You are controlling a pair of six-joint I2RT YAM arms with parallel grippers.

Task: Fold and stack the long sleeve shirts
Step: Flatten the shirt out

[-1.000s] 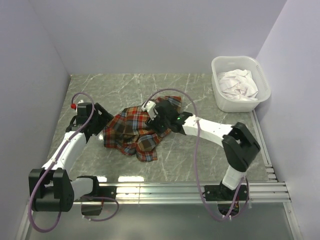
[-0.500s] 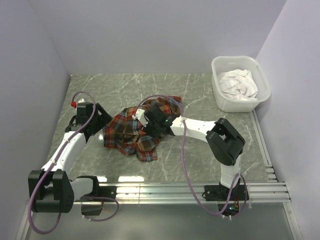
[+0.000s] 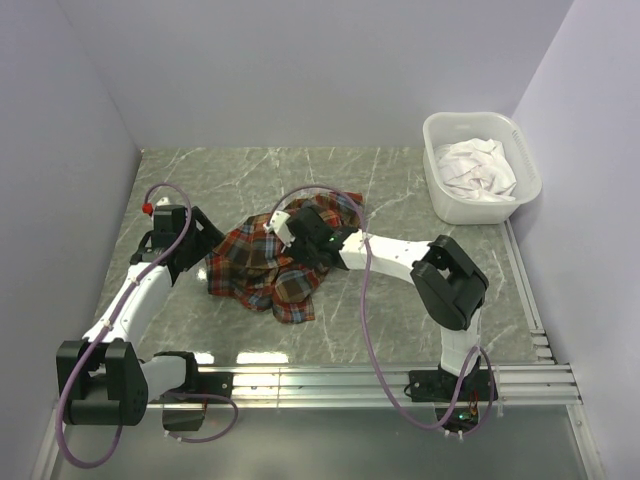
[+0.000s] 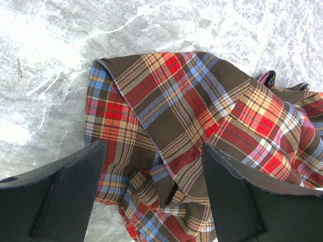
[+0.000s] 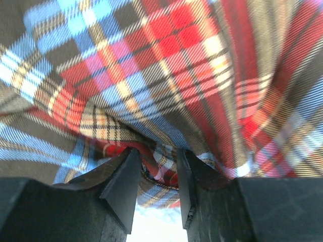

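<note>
A crumpled plaid long sleeve shirt [image 3: 255,268] in red, brown and blue lies in a heap on the marble table [image 3: 240,175]. My right gripper [image 3: 293,240] is pressed down into the heap's upper right. In the right wrist view, my right gripper [image 5: 159,154] has its jaws drawn close with a bunched fold of the shirt [image 5: 166,60] between them, not yet pinched. My left gripper [image 3: 207,243] waits at the heap's left edge. In the left wrist view, my left gripper [image 4: 154,146] stands wide open just above the shirt [image 4: 192,101], holding nothing.
A white plastic basket [image 3: 530,172] at the back right holds white cloth [image 3: 475,168]. Purple walls close in the table on three sides. A metal rail [image 3: 380,382] runs along the near edge by the arm bases.
My right gripper has pushed left into the shirt and narrowed its jaws around a fold. The cloth by it has bunched slightly. The left arm has not moved.
</note>
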